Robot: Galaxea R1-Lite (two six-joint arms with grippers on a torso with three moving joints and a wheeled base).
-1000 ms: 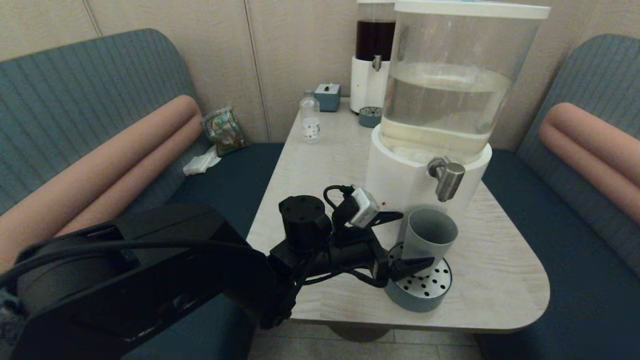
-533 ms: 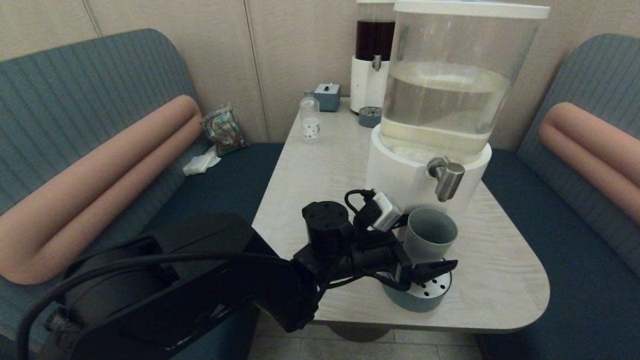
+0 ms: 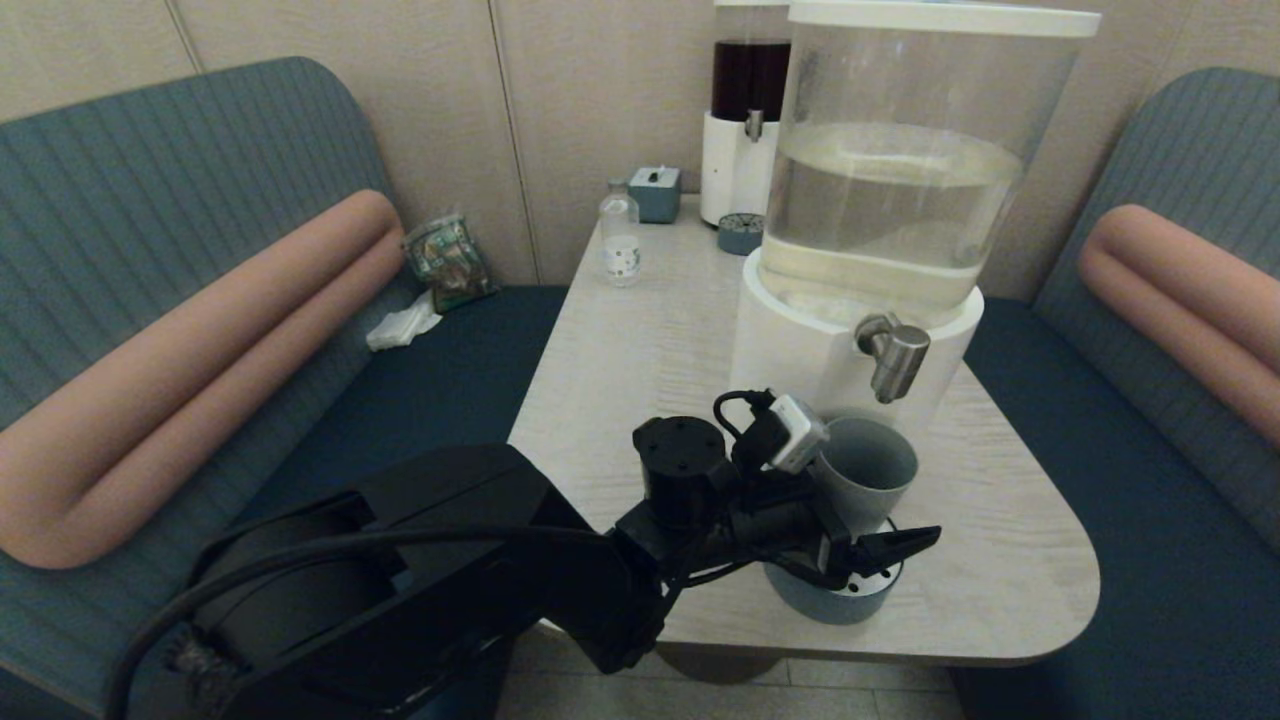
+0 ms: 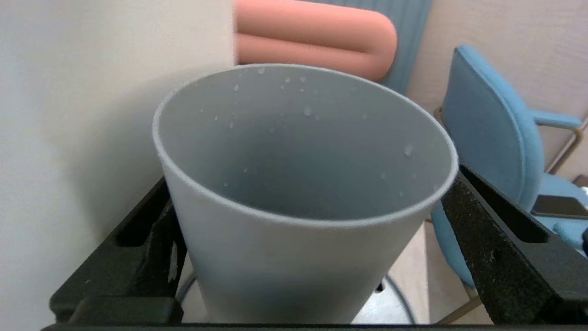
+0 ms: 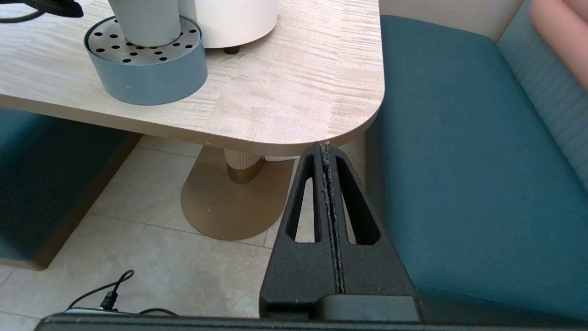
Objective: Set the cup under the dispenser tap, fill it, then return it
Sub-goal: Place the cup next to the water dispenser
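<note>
Head view: one bottle [image 3: 620, 241], two dispensers, one cup [image 3: 868, 468].
Left gripper [image 3: 880, 520] has its fingers spread either side of the cup; contact cannot be made out. Cup stands upright on the drip tray [image 3: 845, 598] below the dispenser tap [image 3: 893, 355], droplets inside, base visible. Right gripper [image 5: 326, 149], out of the head view, hangs fully closed beside the table [image 5: 294, 92] corner.

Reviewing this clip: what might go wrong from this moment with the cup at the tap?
1. The left end effector straddles the matte grey-blue tapered cup with its fingers barely at the walls; an uneven close may tip it on the round perforated drip tray.
2. The brushed-steel tap hangs near the cup's rim, so liquid might miss.
</note>
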